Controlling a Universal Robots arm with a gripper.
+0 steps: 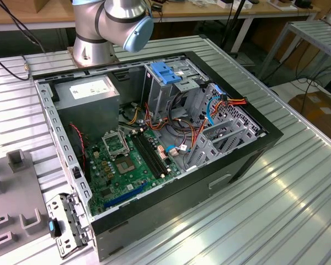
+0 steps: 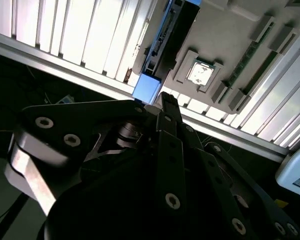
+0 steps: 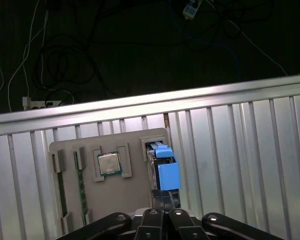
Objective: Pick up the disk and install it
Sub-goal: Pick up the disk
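Ribbed counter bore a grey tray standing the disk on edge for the hand at it; grip state indeterminable.

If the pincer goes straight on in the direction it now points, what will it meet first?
Probably the blue-railed silver metal disk, standing on edge in the flat grey tray, directly ahead of the pincer in both wrist views. The gap between them is unclear.

Hard overhead light glares off the ribbed worktop beyond the jaws in both wrist views, nearly white in the second. Everything behind the jaws lies in deep shadow. The exterior view is evenly lit and sharp.
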